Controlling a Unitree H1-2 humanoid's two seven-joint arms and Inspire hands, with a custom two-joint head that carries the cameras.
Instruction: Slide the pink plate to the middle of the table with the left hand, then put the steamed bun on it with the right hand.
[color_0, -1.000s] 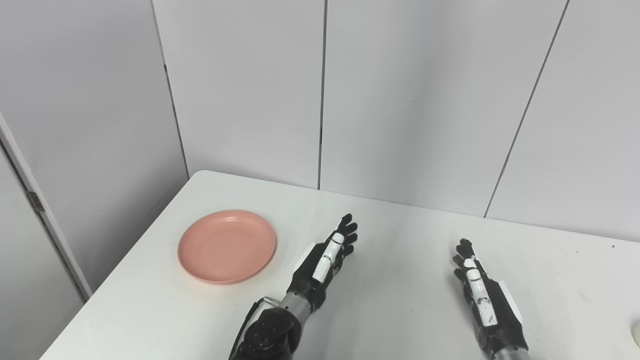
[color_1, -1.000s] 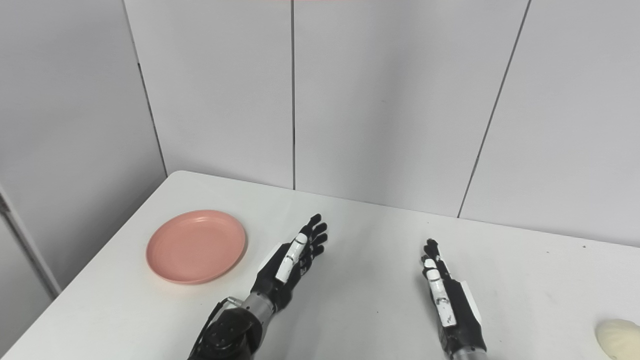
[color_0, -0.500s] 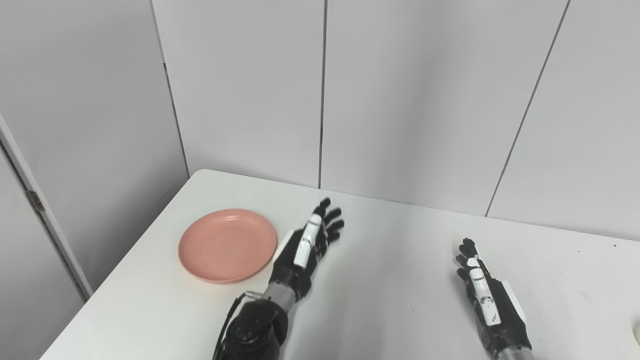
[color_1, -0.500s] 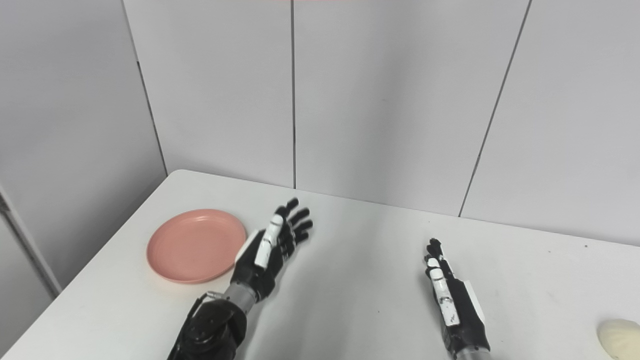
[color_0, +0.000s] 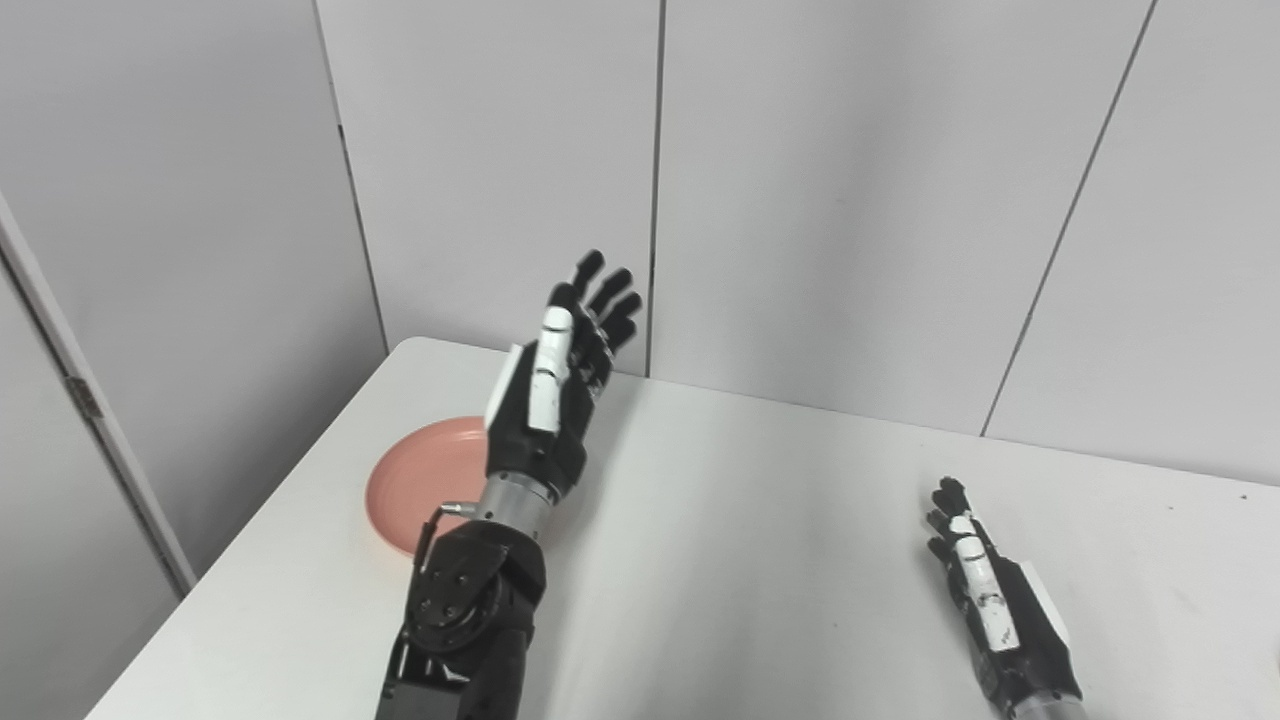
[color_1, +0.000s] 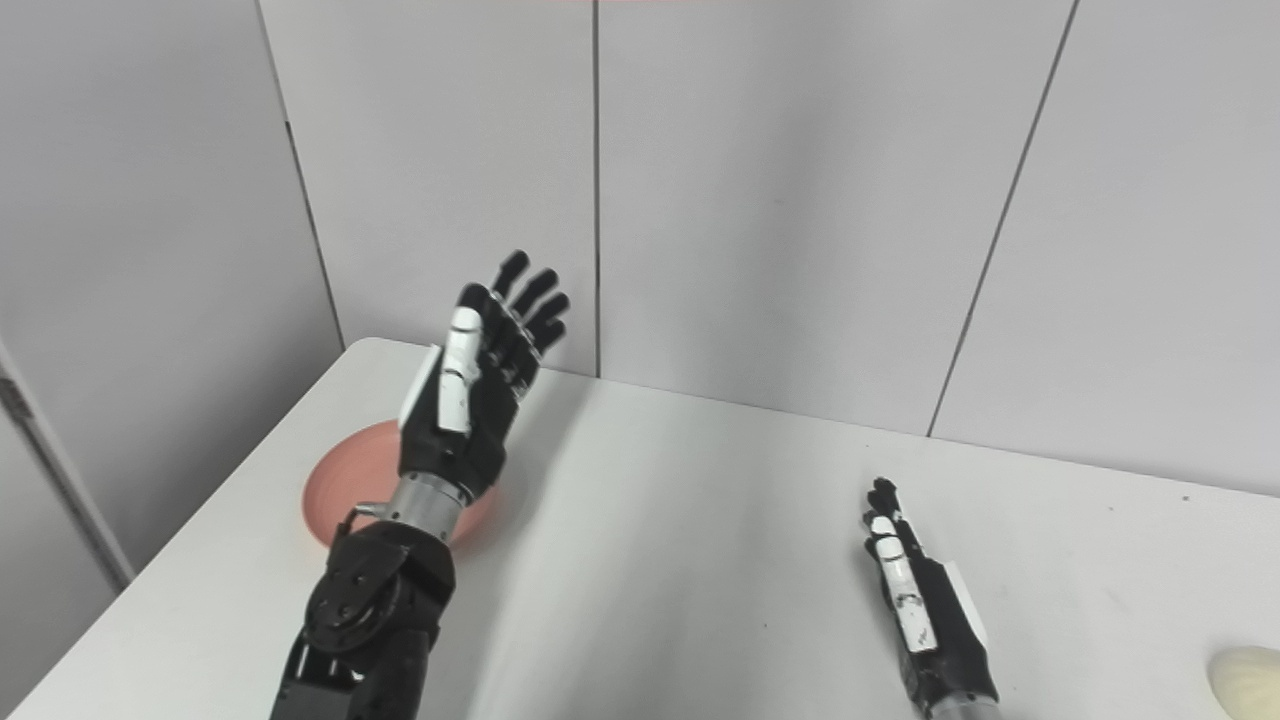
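Note:
The pink plate lies on the left side of the white table, mostly hidden behind my left arm. My left hand is raised high above the table, over the plate's right part, fingers spread and pointing up, holding nothing. My right hand rests low at the right front of the table, fingers straight and apart, holding nothing. A pale steamed bun sits at the far right front corner, cut off by the picture's edge in the right eye view.
Grey wall panels stand close behind the table's far edge. The table's left edge drops off next to the plate. A bare stretch of tabletop lies between the two hands.
My left hand has risen from low beside the plate to high above it and moved left, now covering most of the plate. The right hand has hardly moved. The camera shifted slightly.

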